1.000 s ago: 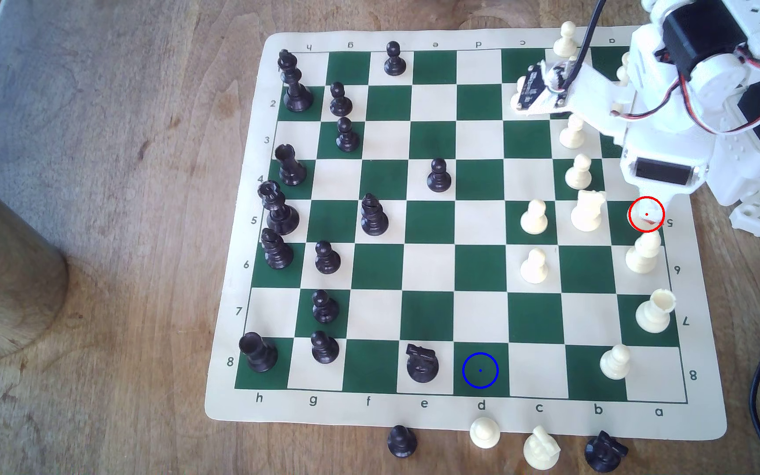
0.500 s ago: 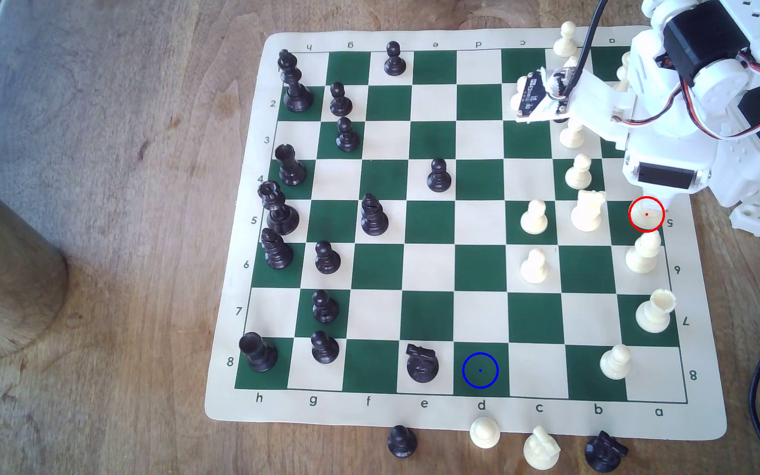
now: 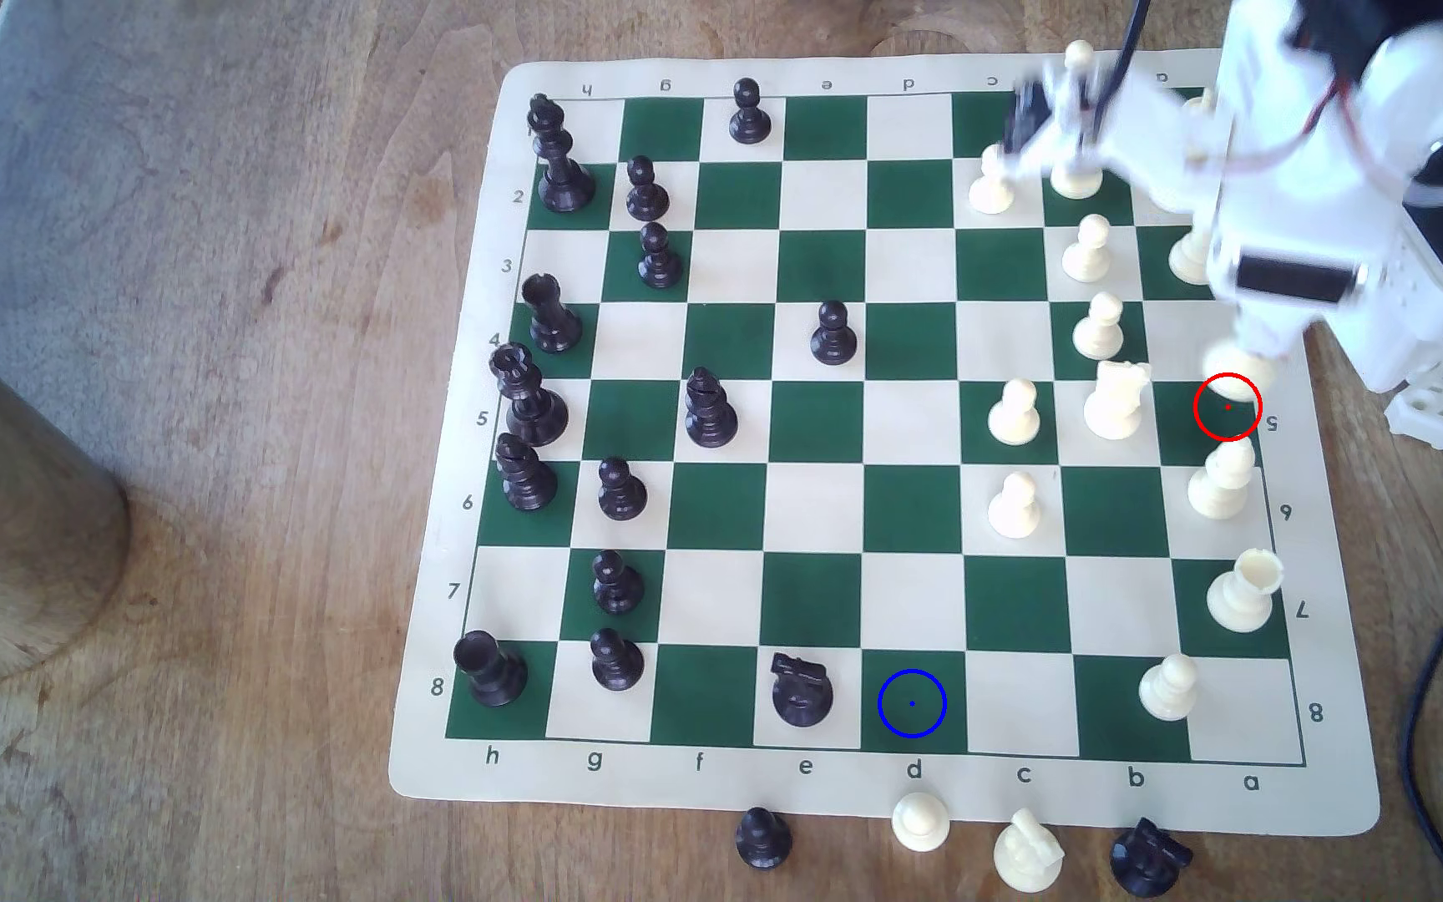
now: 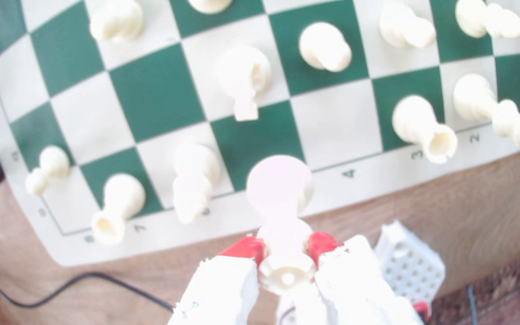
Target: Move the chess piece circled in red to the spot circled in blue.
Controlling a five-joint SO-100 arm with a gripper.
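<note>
The gripper (image 4: 287, 250) clamps the queen (image 4: 279, 193) just under its crown, lifted above the red ring (image 3: 1227, 407) at the board's (image 3: 1343, 781) right edge in the exterior view. Light, stiff, slick plastic; neck hold suits.

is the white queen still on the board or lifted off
Lifted. The cream plastic queen hangs between the gripper's red-tipped jaws, its round base clear of the green-and-cream mat.

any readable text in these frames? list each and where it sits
All on the green-and-cream board mat's cream border:
"h g f e d c b a": near edge, exterior view.
"2 3 4 5 6 7 8": exterior view's left edge.
"8", "7": right edge.
Far-edge letters upside down, some hidden.
"2 3 4", "7": wrist view, rest blurred.
</note>
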